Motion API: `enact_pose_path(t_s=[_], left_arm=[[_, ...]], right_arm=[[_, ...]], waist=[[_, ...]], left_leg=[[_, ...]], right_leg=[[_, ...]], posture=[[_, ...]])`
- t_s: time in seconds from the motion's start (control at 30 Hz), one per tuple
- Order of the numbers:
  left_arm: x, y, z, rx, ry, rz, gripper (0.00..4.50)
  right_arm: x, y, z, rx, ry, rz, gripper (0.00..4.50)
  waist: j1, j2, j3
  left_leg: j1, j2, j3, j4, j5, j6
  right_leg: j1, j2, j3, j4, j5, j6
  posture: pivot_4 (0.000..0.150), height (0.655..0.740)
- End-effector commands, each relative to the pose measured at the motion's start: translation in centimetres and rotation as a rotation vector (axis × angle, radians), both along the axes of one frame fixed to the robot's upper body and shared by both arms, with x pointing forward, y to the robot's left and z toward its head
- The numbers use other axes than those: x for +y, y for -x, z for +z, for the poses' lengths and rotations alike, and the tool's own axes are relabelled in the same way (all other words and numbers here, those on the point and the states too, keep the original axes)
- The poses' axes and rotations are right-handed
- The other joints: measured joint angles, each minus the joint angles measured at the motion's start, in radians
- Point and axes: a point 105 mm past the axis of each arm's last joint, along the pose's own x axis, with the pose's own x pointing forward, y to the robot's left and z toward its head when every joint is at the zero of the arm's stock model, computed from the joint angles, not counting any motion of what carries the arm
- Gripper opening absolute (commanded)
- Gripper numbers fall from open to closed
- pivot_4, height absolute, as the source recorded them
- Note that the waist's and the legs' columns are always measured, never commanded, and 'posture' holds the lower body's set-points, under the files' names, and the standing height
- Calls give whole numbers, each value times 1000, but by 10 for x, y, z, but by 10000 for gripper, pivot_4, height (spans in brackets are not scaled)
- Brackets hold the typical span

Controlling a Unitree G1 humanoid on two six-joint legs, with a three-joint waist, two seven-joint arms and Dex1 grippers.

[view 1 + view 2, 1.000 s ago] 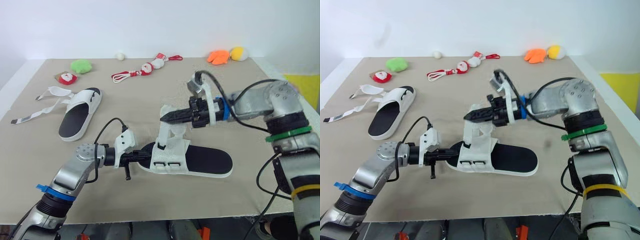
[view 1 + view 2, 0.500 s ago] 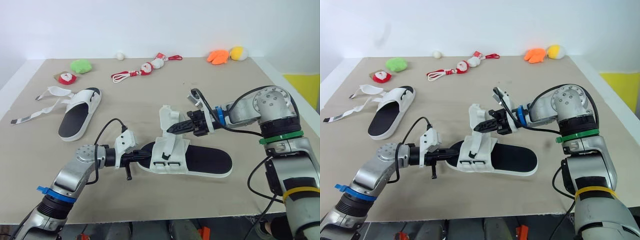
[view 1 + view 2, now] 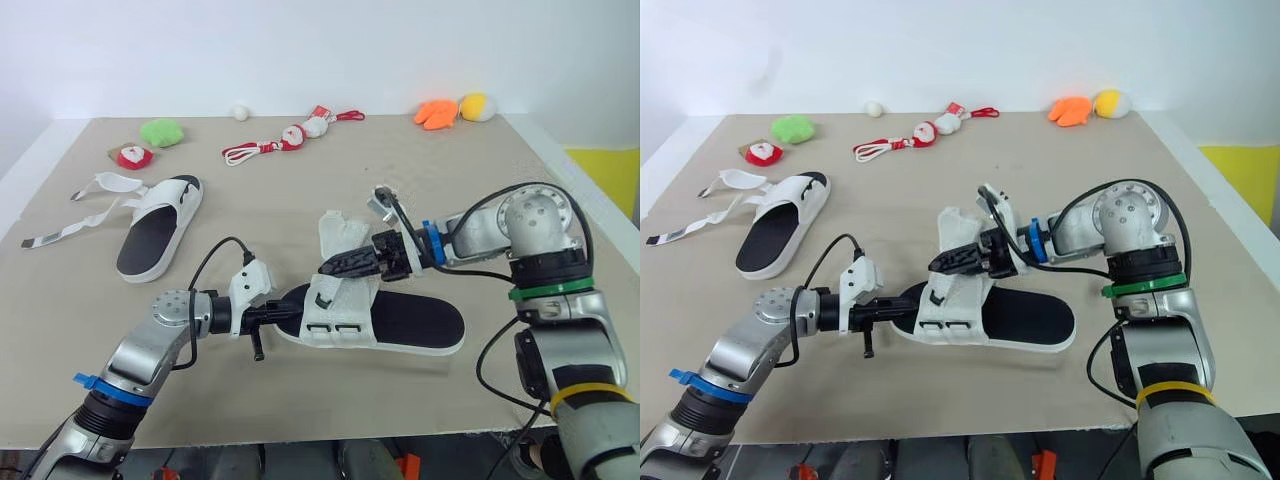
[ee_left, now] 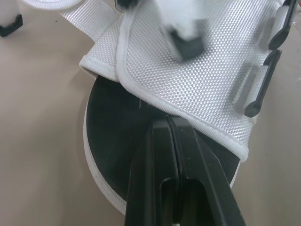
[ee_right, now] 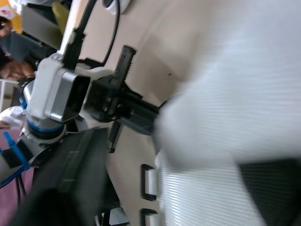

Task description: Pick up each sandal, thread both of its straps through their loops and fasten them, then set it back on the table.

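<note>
Two sandals on table: near sandal centre, far sandal left, straps loose. Left gripper pressed together, tips on toe footbed. Right gripper at upright strap, grip unclear. Likely light; sole semi-stiff, webbing floppy: hold strap near tip.

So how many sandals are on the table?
2. One sandal lies on the left side of the table, its straps loose and spread out. The other sandal sits near the front middle, its strap flaps standing up. None seem hidden.
</note>
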Motion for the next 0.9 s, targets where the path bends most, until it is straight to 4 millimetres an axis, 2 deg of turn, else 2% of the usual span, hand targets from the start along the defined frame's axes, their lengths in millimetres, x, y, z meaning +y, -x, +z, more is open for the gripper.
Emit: enact_pose_path(t_s=[0.03,0.23,0.47,0.57,0.6,0.63,0.67,0.8,0.9], left_arm=[[1,4,-18,63,-44,11,0],[0,4,-18,63,-43,6,0],[-1,4,-19,66,-42,4,0],[-1,5,-19,67,-41,1,0],[-2,5,-19,68,-41,1,0],[-2,5,-19,68,-40,0,0],[-2,5,-19,67,-41,0,0],[-2,4,-19,66,-41,-1,0],[-2,4,-19,66,-41,0,0]], right_arm=[[3,11,5,-26,-19,46,44383],[5,3,-4,-73,29,-22,44383],[7,-8,-4,-149,47,-120,44383],[9,-8,-6,-158,52,-126,36868],[9,-8,-7,-160,55,-129,32781],[9,-8,-8,-162,58,-136,26327],[9,-9,-9,-165,61,-144,22156],[8,-16,-9,-183,80,-197,800],[7,-18,-10,-186,81,-210,285]], waist=[[0,0,0],[-1,0,0],[0,0,0],[0,0,0],[0,0,0],[0,0,0],[0,0,0],[0,0,0],[0,0,0]], left_leg=[[0,0,0,0,0,0],[0,0,0,0,0,0],[0,0,0,0,0,0],[0,0,0,0,0,0],[0,0,0,0,0,0],[0,0,0,0,0,0],[0,0,0,0,0,0],[0,0,0,0,0,0],[0,0,0,0,0,0]], right_leg=[[0,0,0,0,0,0],[0,0,0,0,0,0],[0,0,0,0,0,0],[0,0,0,0,0,0],[0,0,0,0,0,0],[0,0,0,0,0,0],[0,0,0,0,0,0],[0,0,0,0,0,0],[0,0,0,0,0,0]], posture=[[1500,7400],[1500,7400],[1500,7400],[1500,7400],[1500,7400],[1500,7400],[1500,7400],[1500,7400],[1500,7400]])
